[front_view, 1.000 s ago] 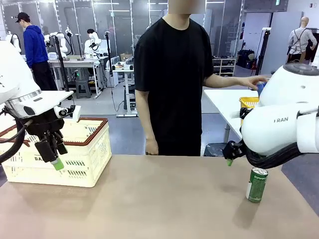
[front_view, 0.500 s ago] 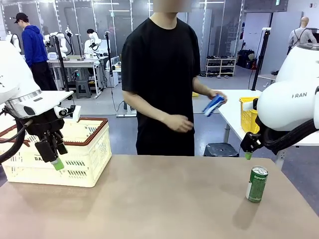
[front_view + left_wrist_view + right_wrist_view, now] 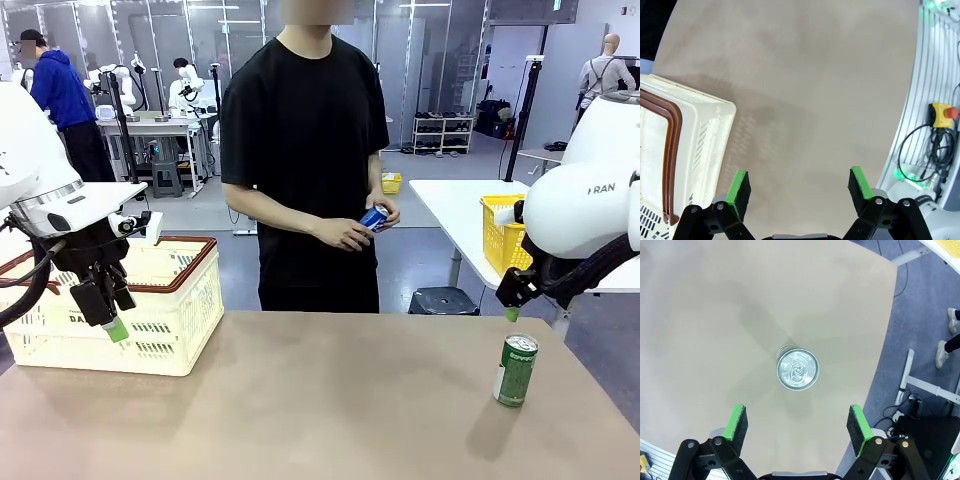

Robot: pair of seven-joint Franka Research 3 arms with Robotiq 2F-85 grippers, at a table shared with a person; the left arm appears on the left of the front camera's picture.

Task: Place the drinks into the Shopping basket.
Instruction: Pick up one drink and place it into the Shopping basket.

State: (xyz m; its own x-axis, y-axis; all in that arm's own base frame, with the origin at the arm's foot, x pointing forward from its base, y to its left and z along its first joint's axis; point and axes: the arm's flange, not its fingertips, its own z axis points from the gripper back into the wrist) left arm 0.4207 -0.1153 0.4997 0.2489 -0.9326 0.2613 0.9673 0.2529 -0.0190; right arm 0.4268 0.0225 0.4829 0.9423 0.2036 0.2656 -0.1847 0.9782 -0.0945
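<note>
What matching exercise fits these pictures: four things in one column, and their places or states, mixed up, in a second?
1 green can
2 blue can
3 Shopping basket
4 right gripper

A in the person's hands
B open, over the green can
C upright on the table, robot's right side
D on the table, robot's left side

Pairs: 1-C, 2-A, 3-D, 4-B

A grey floor [image 3: 430, 262], white side table [image 3: 450, 203], cluttered workbench [image 3: 160, 128] and glass partitions [image 3: 245, 40] behind.
</note>
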